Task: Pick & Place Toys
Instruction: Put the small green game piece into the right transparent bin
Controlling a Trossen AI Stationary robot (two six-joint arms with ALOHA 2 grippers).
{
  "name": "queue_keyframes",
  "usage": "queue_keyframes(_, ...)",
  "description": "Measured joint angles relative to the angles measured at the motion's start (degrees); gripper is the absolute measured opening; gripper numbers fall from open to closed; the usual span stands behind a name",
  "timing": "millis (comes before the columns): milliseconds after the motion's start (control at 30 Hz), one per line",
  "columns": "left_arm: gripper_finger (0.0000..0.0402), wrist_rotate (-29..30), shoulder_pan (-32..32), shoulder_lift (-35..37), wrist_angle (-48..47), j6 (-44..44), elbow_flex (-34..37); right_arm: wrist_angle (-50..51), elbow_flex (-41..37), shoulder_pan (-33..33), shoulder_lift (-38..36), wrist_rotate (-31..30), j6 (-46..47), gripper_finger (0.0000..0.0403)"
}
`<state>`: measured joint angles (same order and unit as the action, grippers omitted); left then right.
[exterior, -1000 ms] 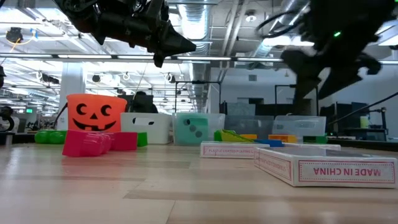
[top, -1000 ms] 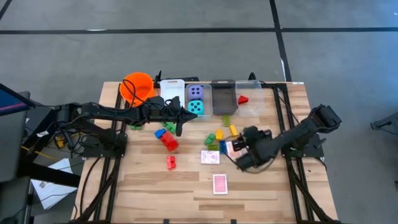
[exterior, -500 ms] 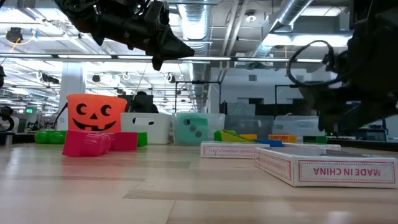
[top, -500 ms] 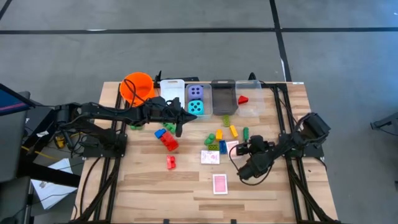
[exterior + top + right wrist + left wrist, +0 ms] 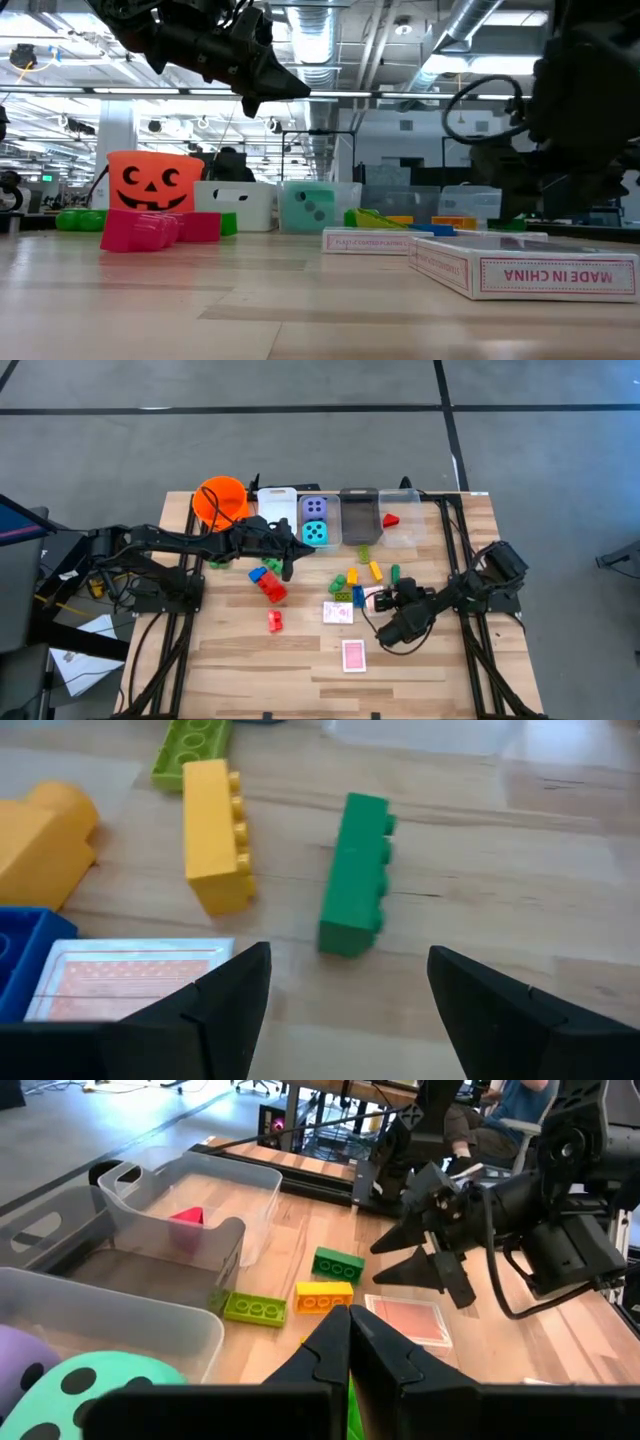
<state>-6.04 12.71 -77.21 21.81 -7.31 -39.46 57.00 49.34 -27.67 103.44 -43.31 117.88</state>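
My right gripper (image 5: 388, 594) hovers open low over the table. A dark green brick (image 5: 355, 875) lies flat just ahead of its fingers, which stand apart from it. Beside it lie a yellow brick (image 5: 215, 835), a lime brick (image 5: 190, 740), a blue brick (image 5: 25, 960) and a pink-backed card (image 5: 130, 978). My left gripper (image 5: 289, 570) hangs shut and holding nothing above the table's middle left, over red bricks (image 5: 272, 588) and a blue brick (image 5: 257, 573). A teal die (image 5: 315, 532) and a purple die (image 5: 314, 508) sit in a clear bin.
An orange bucket (image 5: 222, 500) and clear bins (image 5: 360, 515) line the far edge; one bin (image 5: 185, 1217) holds a red piece. Two pink card boxes (image 5: 338, 612), (image 5: 353, 655) lie in the near middle. Bare wood lies at the near left and near right.
My right gripper has sunk toward the table, coming down near the green brick and the pink card, and its wrist has rolled a little. Its fingers have stayed apart. No toy has moved.
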Motion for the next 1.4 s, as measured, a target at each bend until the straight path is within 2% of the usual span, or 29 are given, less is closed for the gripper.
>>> queue_keyframes(167,0.0,0.0,0.0,0.0,-0.6,-0.2,0.0,-5.4,-1.2,2.7,0.0,2.8,-6.0,0.0265)
queue_keyframes(367,0.0,0.0,0.0,0.0,-1.4,-0.2,0.0,-6.3,-1.9,4.7,0.0,5.7,-6.9,0.0265)
queue_keyframes(600,0.0,0.0,0.0,0.0,-1.5,-0.2,0.0,-6.4,-1.9,4.9,0.0,6.0,-6.9,0.0253)
queue_keyframes(767,0.0,0.0,0.0,0.0,-1.5,-0.2,0.0,-6.4,-1.9,5.0,0.0,6.0,-6.9,0.0199)
queue_keyframes(1167,0.0,0.0,0.0,0.0,-1.5,-0.2,0.0,-6.4,-1.9,5.0,-0.1,4.5,-6.9,0.0017)
queue_keyframes(1267,0.0,0.0,0.0,0.0,-1.5,-0.2,0.0,-6.3,-1.9,4.9,-0.1,4.5,-6.9,0.0005)
queue_keyframes(1400,0.0,0.0,0.0,0.0,-1.5,-0.2,0.0,-6.4,-1.9,4.4,-0.1,4.5,-6.9,0.0029)
